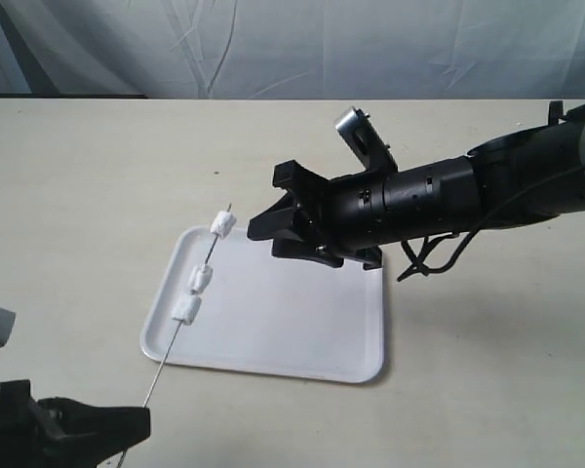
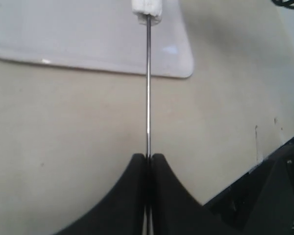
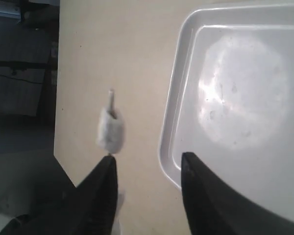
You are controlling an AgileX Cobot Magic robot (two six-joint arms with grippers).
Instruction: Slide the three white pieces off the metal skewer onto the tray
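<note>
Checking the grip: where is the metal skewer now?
Exterior view, left side: the metal skewer slants from the left claw up over the left edge of the tray.

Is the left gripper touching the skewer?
Touching. The left wrist view shows the left gripper shut on the skewer, pinching it with no gap.

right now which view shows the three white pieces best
The exterior view: all three white pieces sit spaced along the skewer. The left wrist view catches only one piece, cut off at the frame edge; the right wrist view shows the tip piece, with the others mostly hidden behind a finger.
</note>
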